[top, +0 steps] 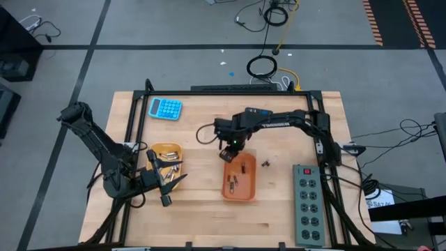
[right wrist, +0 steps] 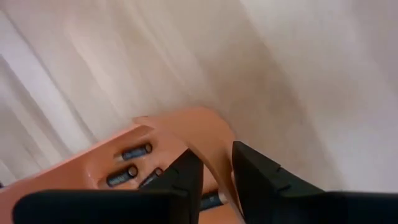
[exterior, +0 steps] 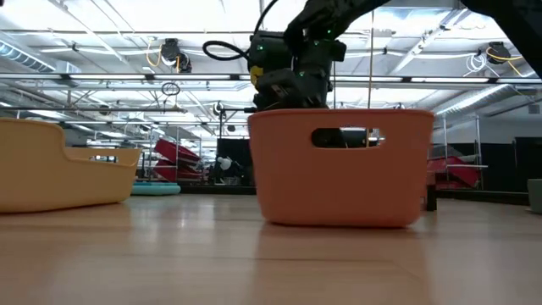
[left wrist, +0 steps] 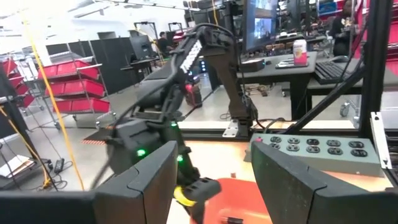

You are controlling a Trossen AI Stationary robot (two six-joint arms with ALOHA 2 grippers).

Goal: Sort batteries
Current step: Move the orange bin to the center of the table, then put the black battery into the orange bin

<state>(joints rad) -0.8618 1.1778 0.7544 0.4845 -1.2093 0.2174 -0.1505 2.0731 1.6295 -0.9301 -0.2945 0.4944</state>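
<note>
An orange tray (top: 239,178) (exterior: 339,165) at mid-table holds several batteries (right wrist: 135,151). A yellow tray (top: 166,157) to its left holds more. A loose battery lies on the table right of the orange tray. My right gripper (top: 230,152) (right wrist: 217,165) hangs over the orange tray's far left corner, pointing steeply down, shut on the tray's rim. My left gripper (top: 171,183) (left wrist: 211,168) is open and empty high above the yellow tray, held level and facing the orange tray. My right gripper has the orange tray's rim in the narrow gap between its two fingers. The fingers come from above, slanting down. The end of a battery shows behind them, in the orange tray. The fingers hide the rest of it.
A blue calculator (top: 165,108) lies at the far left of the table. A grey power strip (top: 309,206) lies along the right edge. Bare wood lies along the near edge and between the two trays.
</note>
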